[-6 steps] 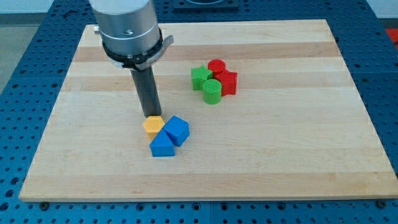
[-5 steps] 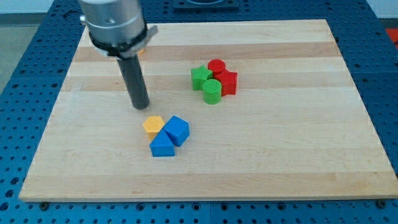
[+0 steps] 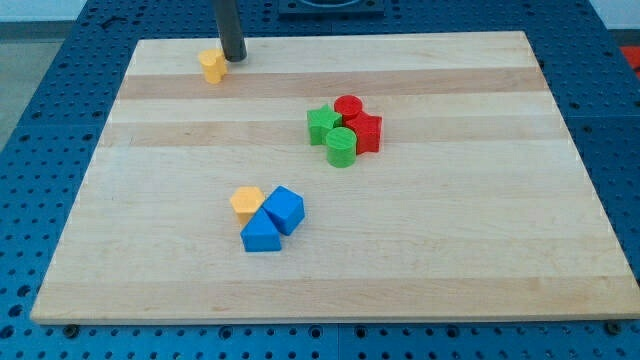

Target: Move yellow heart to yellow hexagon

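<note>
A wooden board (image 3: 450, 260) is laid flat on a blue perforated table (image 3: 30, 120) and fills most of the view.

The dark rod is seen entering from the view's top, left of centre. My tip (image 3: 234, 59) is set down on the board close to its top edge. No fingers or jaws are fitted to the rod, so no open or closed state applies.

A cluster of four touching blocks is located right of centre in the upper half of the board: a green star-like block (image 3: 322, 124) on its left, a red cylinder (image 3: 348, 106) at its top, a red star-like block (image 3: 367, 131) on its right and a green cylinder (image 3: 341, 146) at its bottom.

A second cluster is located below centre, toward the view's left. Two blue blocks are pressed together there: one (image 3: 285, 209) on the right, one (image 3: 261, 234) lower down. Their exact shapes cannot be determined. The yellow hexagon (image 3: 246, 201) is in contact with both, on their upper left.

The yellow heart (image 3: 211, 66) is positioned near the board's top-left corner, just beside my tip on its left, well apart from the yellow hexagon.
</note>
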`<state>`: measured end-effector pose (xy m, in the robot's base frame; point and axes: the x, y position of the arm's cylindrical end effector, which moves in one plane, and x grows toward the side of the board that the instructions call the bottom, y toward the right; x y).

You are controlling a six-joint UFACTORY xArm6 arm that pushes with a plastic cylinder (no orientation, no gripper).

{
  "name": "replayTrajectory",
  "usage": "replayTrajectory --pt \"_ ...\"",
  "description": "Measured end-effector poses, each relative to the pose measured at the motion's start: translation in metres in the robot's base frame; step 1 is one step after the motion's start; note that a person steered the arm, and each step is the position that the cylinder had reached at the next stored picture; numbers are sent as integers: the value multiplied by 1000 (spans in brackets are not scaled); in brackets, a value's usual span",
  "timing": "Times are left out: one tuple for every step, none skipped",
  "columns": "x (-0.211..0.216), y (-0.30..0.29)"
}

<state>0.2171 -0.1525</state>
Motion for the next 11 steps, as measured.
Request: replayTrajectory --pt "-5 -29" --pt "10 -35" --pt "22 3" --pt "40 48" --pt "69 61" --pt "50 62" --pt "12 61" --pt "15 31" --pt "41 -7" --pt "68 -34" --pt "92 -47"
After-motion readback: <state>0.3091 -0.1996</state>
